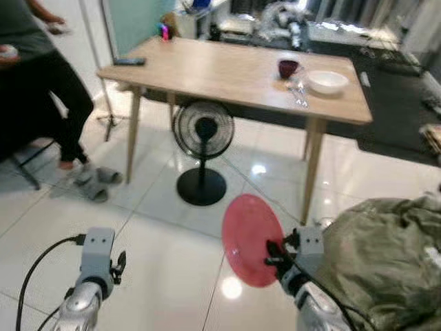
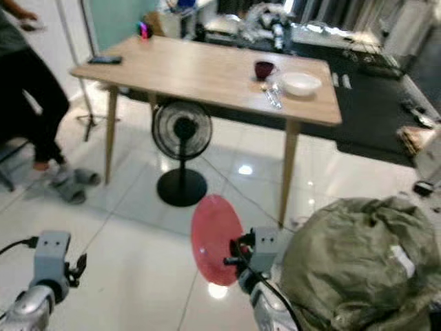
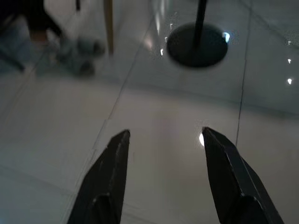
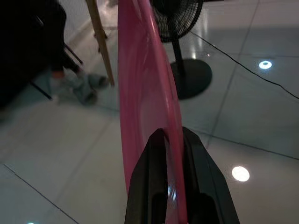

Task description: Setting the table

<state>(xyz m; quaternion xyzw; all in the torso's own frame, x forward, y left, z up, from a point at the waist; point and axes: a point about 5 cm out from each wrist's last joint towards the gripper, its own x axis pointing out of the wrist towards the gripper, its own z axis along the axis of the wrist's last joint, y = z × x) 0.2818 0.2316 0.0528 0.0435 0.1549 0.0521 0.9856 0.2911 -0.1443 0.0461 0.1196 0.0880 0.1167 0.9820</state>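
Table top (image 1: 207, 72): bare wood across the middle and left; a dark cup (image 1: 288, 67), white bowl (image 1: 326, 81) and cutlery (image 1: 298, 93) crowd the 1 o'clock end, a dark flat object (image 1: 129, 61) lies at the 11 o'clock corner.
Under the table: a standing fan (image 1: 202, 148) blocks the 12 o'clock gap between the legs.
Floor at 10 o'clock: a seated person's legs (image 1: 65, 103) and slippers (image 1: 96, 183).
At 4 o'clock: a bulky olive cloth heap (image 1: 386, 265), just beside the right gripper (image 1: 273, 254) clamping a red plate (image 1: 249, 238).
Left gripper (image 3: 163, 140): fingers apart over bare tiles.
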